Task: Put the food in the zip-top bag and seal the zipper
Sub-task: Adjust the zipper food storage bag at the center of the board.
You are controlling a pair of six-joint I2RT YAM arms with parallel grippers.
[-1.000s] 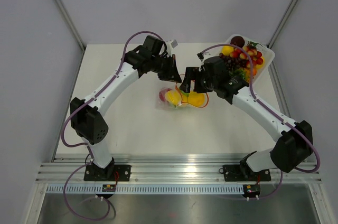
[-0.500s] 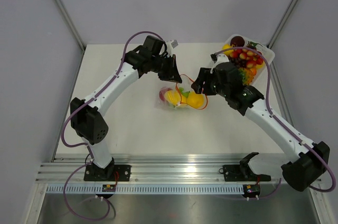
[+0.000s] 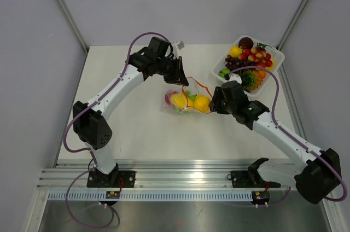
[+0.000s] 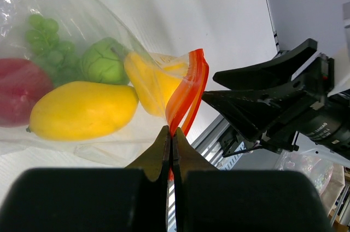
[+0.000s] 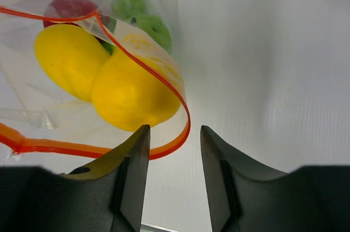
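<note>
Here the clear crinkly zip-top bag, glossy toy fruits inside, lies on the white table. The left gripper pinches its orange-red zipper strip at one end. The strip runs across to a looped free end just ahead of the right gripper — jaws partly apart, empty.

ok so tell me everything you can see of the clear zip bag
The clear crinkly plastic zip-top bag lies on the white table, midway between the arms, bulging with yellow, green and red toy fruits that show through it. Its orange-red zipper strip, on the edge toward the right arm, gapes in an open loop, unsealed. The left gripper is shut on the strip; the right gripper, jaws apart, sits at the loop's curve, contact unclear.
</note>
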